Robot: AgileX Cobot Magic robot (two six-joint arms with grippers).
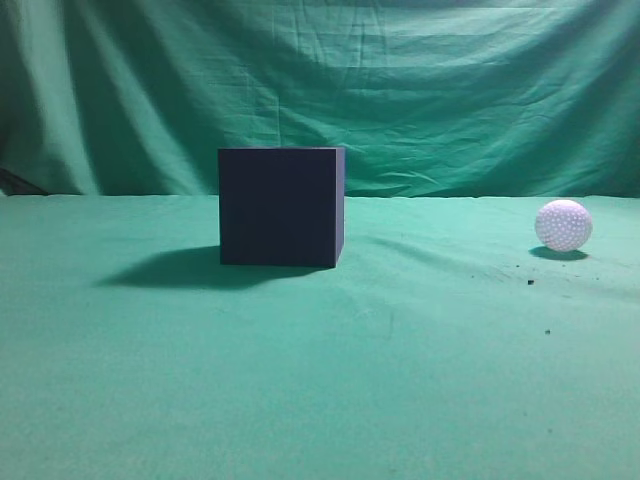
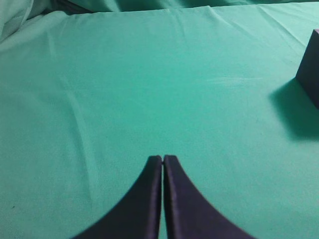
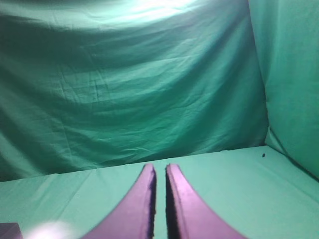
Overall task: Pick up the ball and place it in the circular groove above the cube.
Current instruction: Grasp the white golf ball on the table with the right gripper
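Both tools pressed closed and empty, left tool (image 2: 163,160) and right tool (image 3: 159,169) hover over the green tabletop (image 1: 320,400). Beyond, a dimpled white ball (image 1: 563,225) rests at 3 o'clock, well apart from the matte dark cube (image 1: 281,207).

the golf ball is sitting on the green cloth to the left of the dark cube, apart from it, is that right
Not quite: the golf ball sits to the right of the dark cube, not the left. The exterior view shows it. The rest holds: it rests on the green cloth, well apart from the cube.
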